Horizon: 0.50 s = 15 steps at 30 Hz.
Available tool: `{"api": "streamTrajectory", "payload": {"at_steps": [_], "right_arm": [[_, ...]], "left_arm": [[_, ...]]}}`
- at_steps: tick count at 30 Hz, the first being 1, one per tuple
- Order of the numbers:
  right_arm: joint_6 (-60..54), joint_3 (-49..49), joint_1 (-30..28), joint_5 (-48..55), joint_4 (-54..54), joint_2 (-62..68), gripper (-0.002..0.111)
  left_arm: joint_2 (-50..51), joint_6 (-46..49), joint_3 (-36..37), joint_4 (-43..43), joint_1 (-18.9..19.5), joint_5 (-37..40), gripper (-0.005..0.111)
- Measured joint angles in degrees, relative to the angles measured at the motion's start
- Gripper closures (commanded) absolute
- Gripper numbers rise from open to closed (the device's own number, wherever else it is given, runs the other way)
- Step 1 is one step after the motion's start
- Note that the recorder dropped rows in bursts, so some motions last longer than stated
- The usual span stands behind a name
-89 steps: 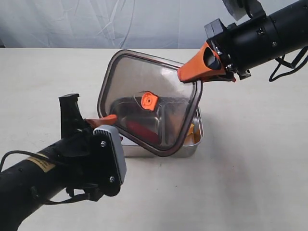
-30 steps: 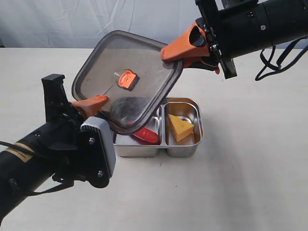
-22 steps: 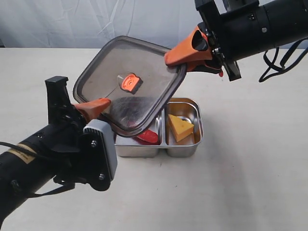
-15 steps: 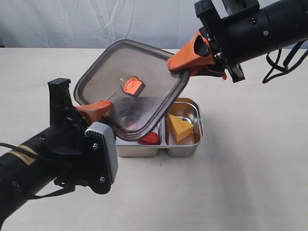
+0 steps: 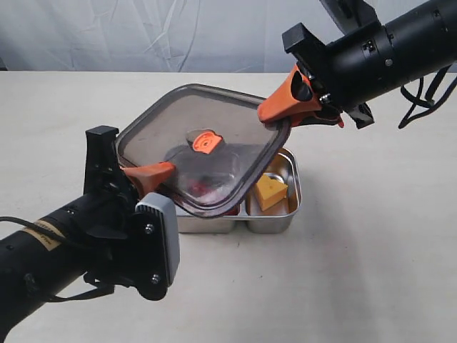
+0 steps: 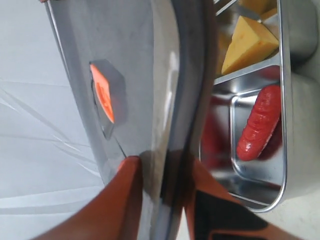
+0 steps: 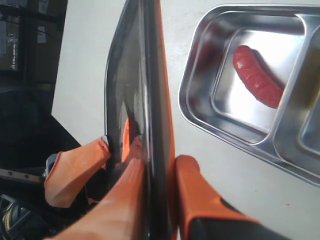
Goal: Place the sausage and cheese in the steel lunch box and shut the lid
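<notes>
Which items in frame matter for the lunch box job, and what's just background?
Job: sausage and cheese, in separate compartments of the steel lunch box; lid, held tilted above it by left pincer and right pincer.
Not job: table; pale backdrop.

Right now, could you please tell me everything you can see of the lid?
The lid is a dark, smoky translucent plastic rectangle with rounded corners, an orange valve tab at its centre and an orange seal along one face. It hangs tilted above the steel lunch box, not seated, pinched at opposite ends by the left gripper and right gripper.
</notes>
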Motion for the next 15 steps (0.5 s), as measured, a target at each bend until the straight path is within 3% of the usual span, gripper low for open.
{"api": "streamTrajectory", "payload": {"at_steps": [15], "right_arm": [[1.7, 0.0, 0.2, -3.8, -6.6, 0.0, 0.109]], "left_arm": [[5.5, -4.6, -2.3, 1.8, 0.0, 2.8, 0.106]]}}
